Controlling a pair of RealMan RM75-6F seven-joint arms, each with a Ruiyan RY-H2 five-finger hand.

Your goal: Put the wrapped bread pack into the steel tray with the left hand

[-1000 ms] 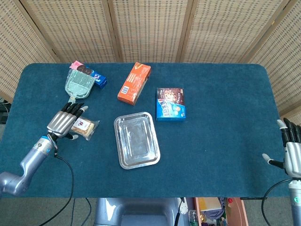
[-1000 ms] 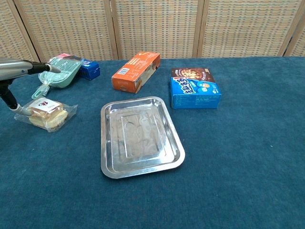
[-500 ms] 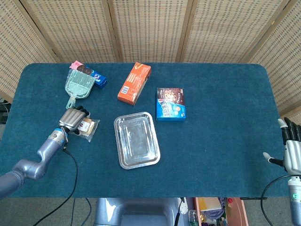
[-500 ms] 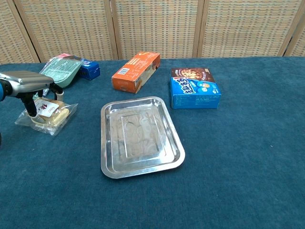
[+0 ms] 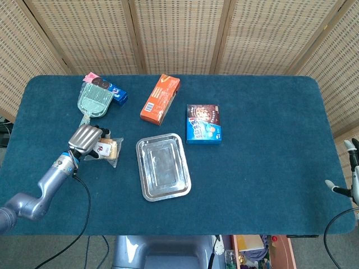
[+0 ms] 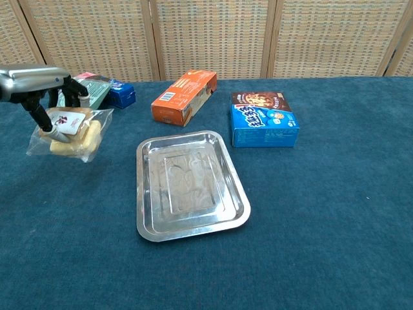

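Blue felt covered the table point(image 5: 258, 185), with woven wicker screens point(image 6: 213, 35) standing behind its far edge. At the near right corner in the head view, only part of the right hand point(image 5: 349, 179) showed at the frame's edge, off the table's side, and whether its fingers were spread or curled could not be told. Near the middle of the table lay the steel tray point(image 6: 150, 226), flat and holding nothing. To its left, the left hand point(image 6: 40, 81) gripped the wrapped bread pack point(image 6: 76, 137), its fingers closed over the pack's top; in the chest view the pack hung clear of the felt, tilted, with its clear wrapper drooping below the hand. The pack sat left of the tray and apart from it, not yet over the rim. Farther back and right of the tray lay a blue box point(image 6: 264, 119) printed with a cookie picture, flat on the felt. Left of that box, beyond the tray's far edge, lay an orange carton point(image 6: 184, 97), angled with one end toward the screens. At the far left, a pale green dustpan-like scoop point(image 5: 94, 102) rested with its handle pointing toward the left hand, and a small blue packet point(image 5: 118, 93) lay just beside its far right side, touching or nearly so.
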